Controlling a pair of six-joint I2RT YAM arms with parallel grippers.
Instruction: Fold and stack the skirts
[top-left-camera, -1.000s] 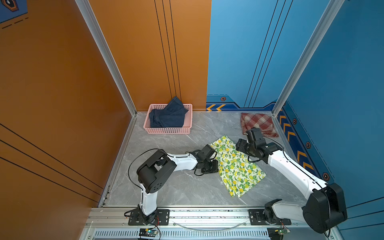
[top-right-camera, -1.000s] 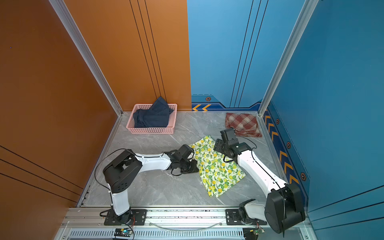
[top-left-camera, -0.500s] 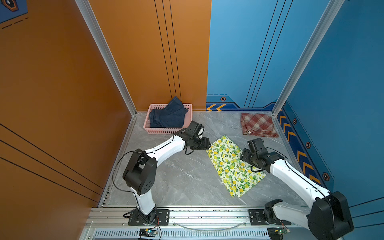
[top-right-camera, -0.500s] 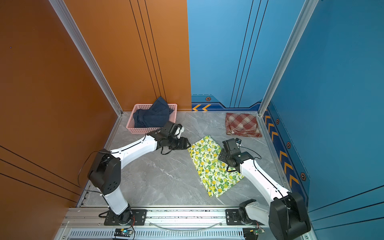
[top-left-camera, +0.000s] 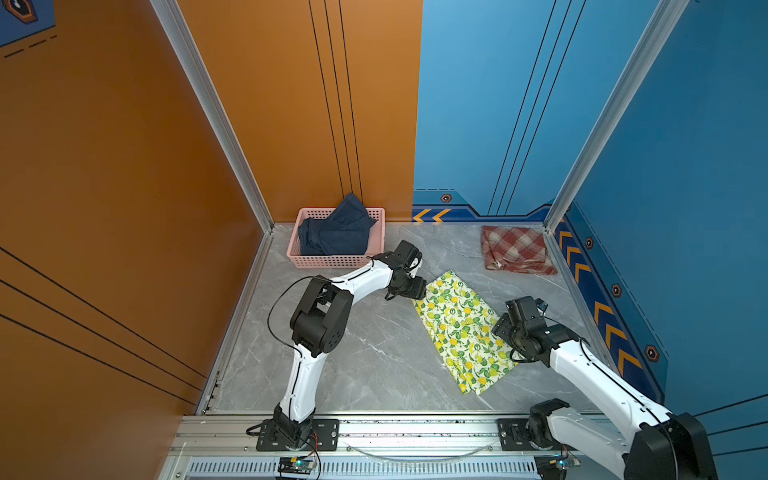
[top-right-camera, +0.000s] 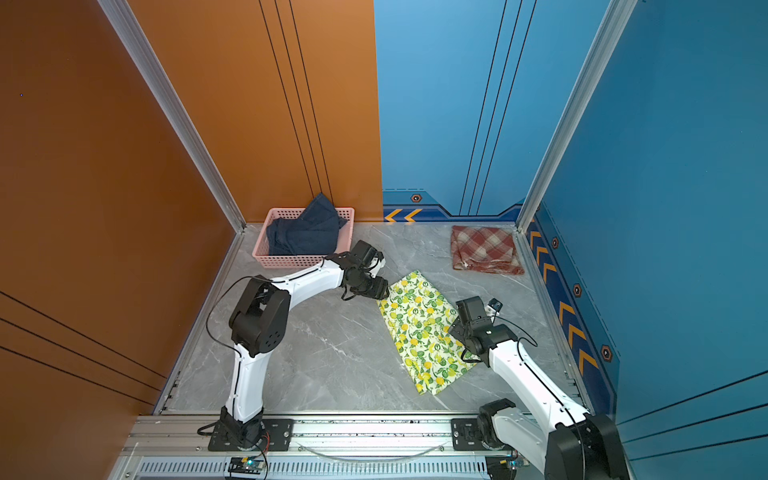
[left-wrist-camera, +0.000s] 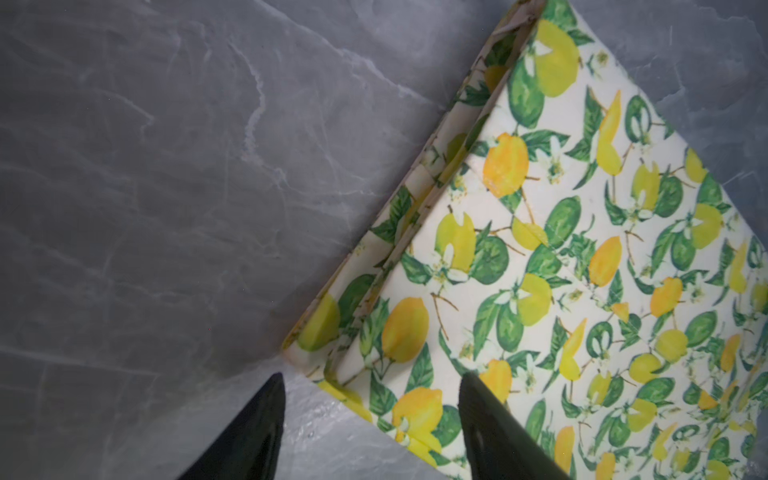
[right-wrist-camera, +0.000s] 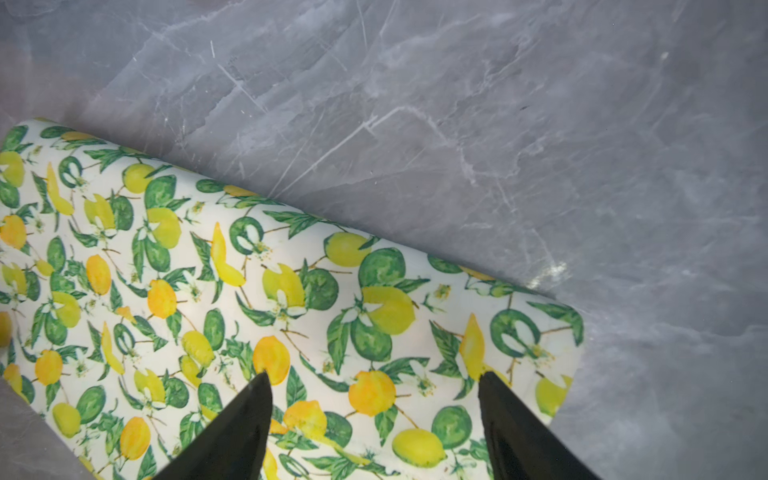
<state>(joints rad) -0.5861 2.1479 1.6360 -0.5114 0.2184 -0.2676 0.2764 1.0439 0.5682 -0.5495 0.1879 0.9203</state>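
While left end effector (left-wrist-camera: 372, 376), right end effector (right-wrist-camera: 375, 374) gape, lemon skirt (top-left-camera: 461, 332) slants far-left, near-right.

Item count for your cell
You have three skirts: plaid (top-left-camera: 515, 249), lemon (top-left-camera: 457, 328), denim (top-left-camera: 332, 237). One basket (top-left-camera: 332, 262). Two arms: left arm (top-left-camera: 365, 278), right arm (top-left-camera: 590, 370).

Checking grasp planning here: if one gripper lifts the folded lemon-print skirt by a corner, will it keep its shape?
Probably not: the lemon-print skirt looks thin and lies flat, so it would likely droop. Its layered edges sit offset and unpinned, so the fold may fall open. It seems light; a push might bunch it rather than slide it.
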